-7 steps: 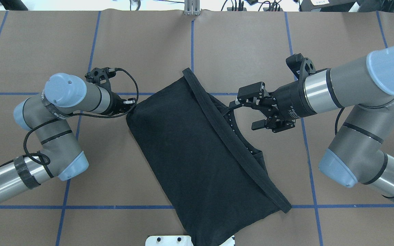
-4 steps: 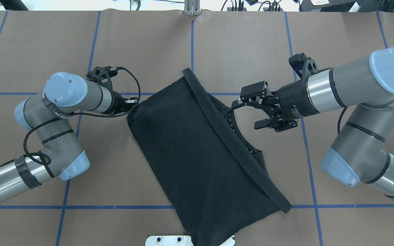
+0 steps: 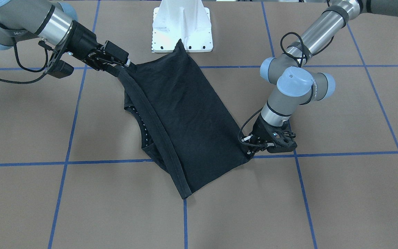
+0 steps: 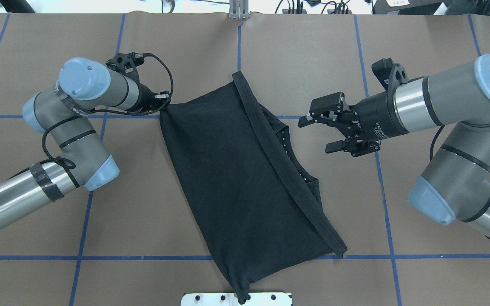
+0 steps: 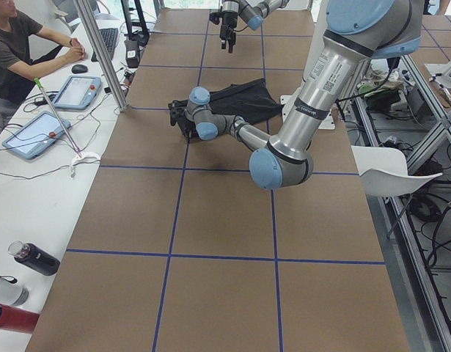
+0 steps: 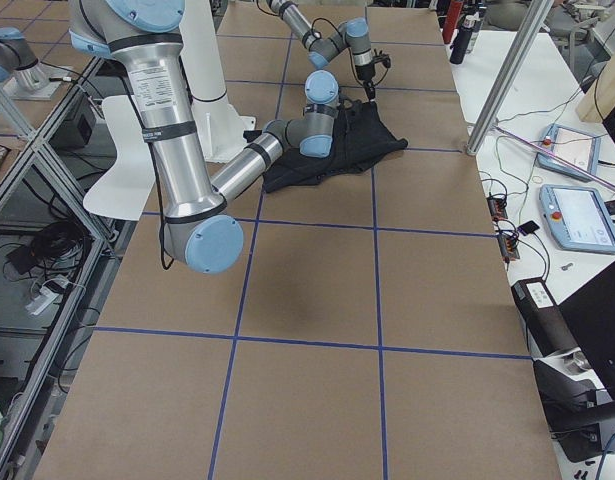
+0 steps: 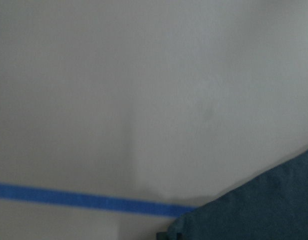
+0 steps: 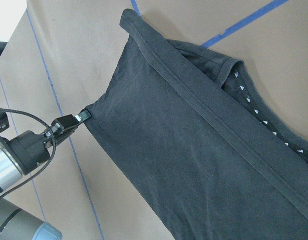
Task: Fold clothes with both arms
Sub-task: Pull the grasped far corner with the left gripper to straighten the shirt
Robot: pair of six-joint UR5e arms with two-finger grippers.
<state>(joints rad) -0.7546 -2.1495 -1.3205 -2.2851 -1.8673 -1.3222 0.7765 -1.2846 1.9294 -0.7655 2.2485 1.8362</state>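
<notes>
Only the left hand [image 4: 163, 107] pinches the T-shirt [image 4: 228, 170], by one corner.

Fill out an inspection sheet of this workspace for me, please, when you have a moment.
Surface: brown table with a blue tape grid, flat.
Job's things: black T-shirt folded over lengthwise and lying askew; one end reaches the white pedestal base.
Clutter: nothing seen on the table.
Grippers: left gripper shut on the T-shirt's corner; right gripper open, apart from the cloth.
Cables: black cable loops loosely by the left gripper.
Surroundings: a person sits beside tablets; bottles lie nearby.
</notes>
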